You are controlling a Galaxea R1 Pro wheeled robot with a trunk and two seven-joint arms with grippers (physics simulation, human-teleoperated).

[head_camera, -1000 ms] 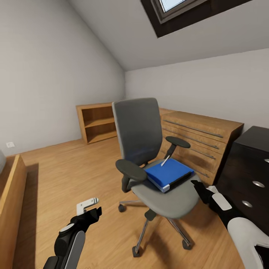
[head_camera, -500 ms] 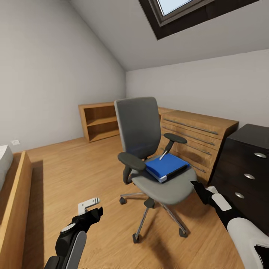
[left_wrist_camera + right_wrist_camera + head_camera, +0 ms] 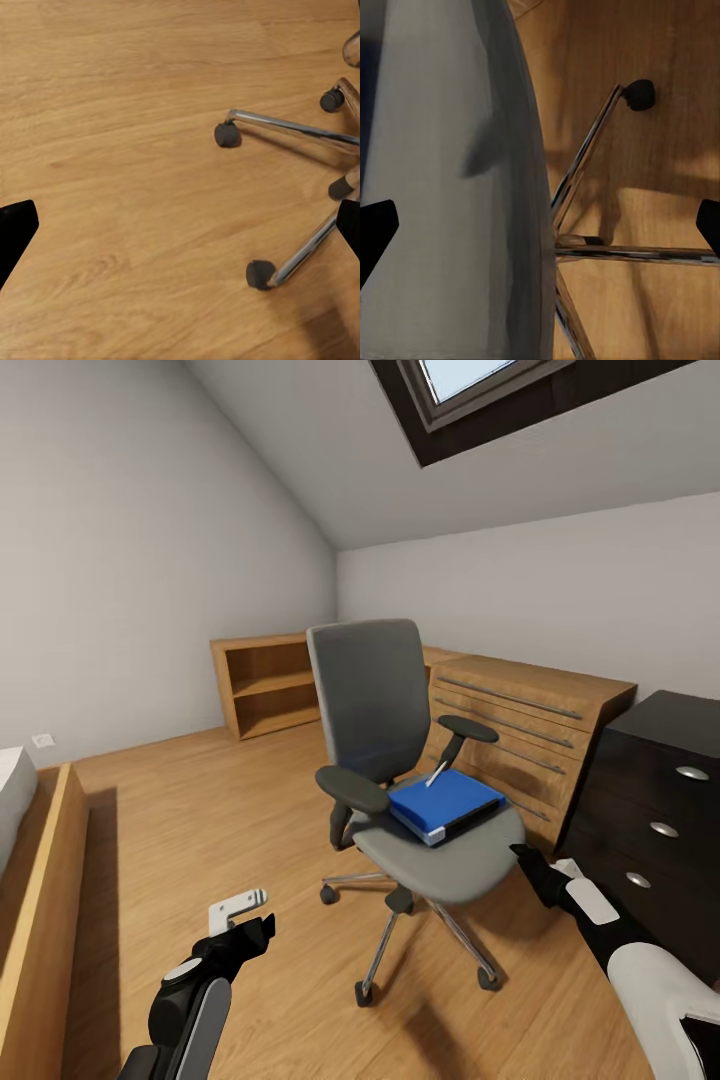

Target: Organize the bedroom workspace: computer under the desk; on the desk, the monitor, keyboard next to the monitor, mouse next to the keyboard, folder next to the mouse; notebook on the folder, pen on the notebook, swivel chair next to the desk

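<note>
Nearest to the camera in the head view, the left gripper (image 3: 243,920) is being held low over the wooden floor (image 3: 200,830), with its fingers spread apart and nothing between them; in the left wrist view its two dark fingertips (image 3: 15,232) are being seen far apart at the picture's edges, above bare floor and the chair's casters. The right gripper (image 3: 535,872) is being held just beside the front edge of the chair seat, and its jaws are also standing wide apart and empty; in the right wrist view the grey seat edge and the chrome legs are being shown between them. A little farther, the swivel chair (image 3: 385,730) is standing on the floor, and the blue folder (image 3: 445,805) is lying flat on its seat. A thin pale pen (image 3: 437,773) is resting on the far corner of the folder. At the right, the dark drawer pedestal (image 3: 660,810) of the desk is being seen. Behind the chair, a light wood cabinet (image 3: 520,730) is standing by the wall, and farther away an open bookshelf (image 3: 262,685) is standing in the corner
</note>
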